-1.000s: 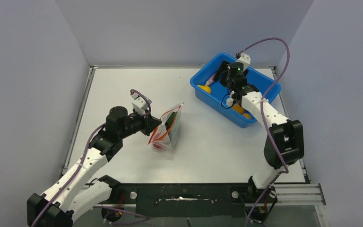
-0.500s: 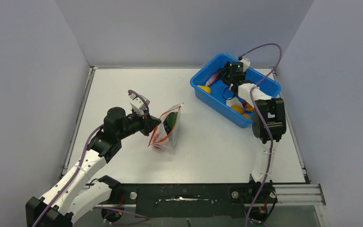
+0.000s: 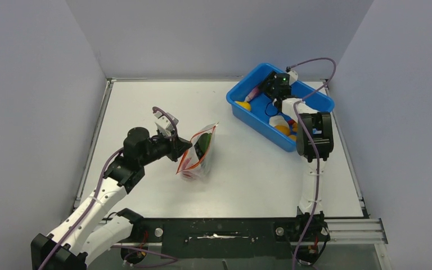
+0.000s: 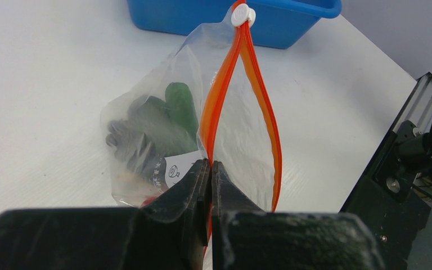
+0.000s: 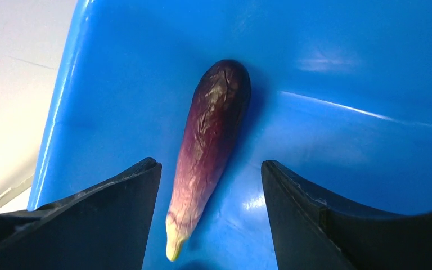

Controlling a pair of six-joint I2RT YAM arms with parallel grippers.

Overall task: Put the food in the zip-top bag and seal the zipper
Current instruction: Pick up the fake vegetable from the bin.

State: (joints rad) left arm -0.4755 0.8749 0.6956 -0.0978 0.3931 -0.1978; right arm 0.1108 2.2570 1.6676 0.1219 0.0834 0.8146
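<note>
The clear zip-top bag [image 3: 201, 155] stands on the table's middle left, its mouth held apart [image 4: 242, 129]. My left gripper [image 4: 210, 166] is shut on the middle of one side of the orange zipper [image 4: 220, 93]; a white slider [image 4: 242, 15] sits at the far end. Inside the bag lie a green piece [image 4: 181, 107], dark grapes [image 4: 128, 140] and something red [image 4: 146, 201]. My right gripper [image 5: 209, 164] is open inside the blue tub [image 3: 253, 125], with a finger on each side of the purple eggplant [image 5: 214, 124], not touching it. The eggplant [image 3: 254, 91] lies by the tub's far-left wall.
More food lies in the tub: a yellow piece [image 3: 243, 104] and orange pieces [image 3: 283, 129]. The tub's blue wall [image 5: 67, 112] rises close beside my right gripper's left finger. Grey walls enclose the table on three sides. The black base rail [image 4: 394, 169] is on the bag's near side.
The right arm's elbow has swung in toward the tub and its gripper has moved down toward the eggplant, jaws slightly narrower. The left arm and bag have not moved.
</note>
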